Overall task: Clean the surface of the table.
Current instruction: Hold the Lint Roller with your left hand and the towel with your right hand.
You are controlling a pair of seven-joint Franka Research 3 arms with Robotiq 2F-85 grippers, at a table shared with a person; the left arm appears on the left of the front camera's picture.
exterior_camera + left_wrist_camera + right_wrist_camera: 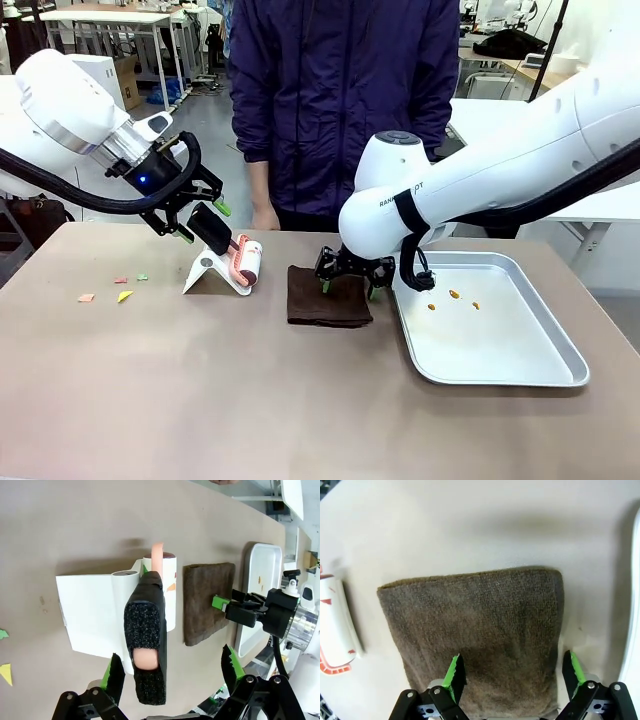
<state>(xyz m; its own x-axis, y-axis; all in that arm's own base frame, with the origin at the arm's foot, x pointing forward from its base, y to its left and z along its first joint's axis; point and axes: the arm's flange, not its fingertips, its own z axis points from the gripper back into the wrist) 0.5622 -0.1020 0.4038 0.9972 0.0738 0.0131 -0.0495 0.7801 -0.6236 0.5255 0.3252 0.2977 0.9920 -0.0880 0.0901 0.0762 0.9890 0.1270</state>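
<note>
The tan-brown table (250, 400) carries a folded brown cloth (328, 300) at its middle. My right gripper (349, 290) is down at the cloth's right edge. In the right wrist view its fingers (455, 675) stand apart, open, one on the cloth (480, 630) and one just off its side. A lint roller (245, 262) with a black handle (145, 645) leans in a white stand (212, 272). My left gripper (203, 223) is open, with that handle between its green-tipped fingers (114, 672) and nearer one of them. Small coloured scraps (124, 295) lie at the left.
A silver tray (520, 370) with a few orange crumbs (453, 294) lies right of the cloth, close to my right gripper. A person in a dark jacket (340, 100) stands at the far edge, one hand (265, 215) hanging near the table.
</note>
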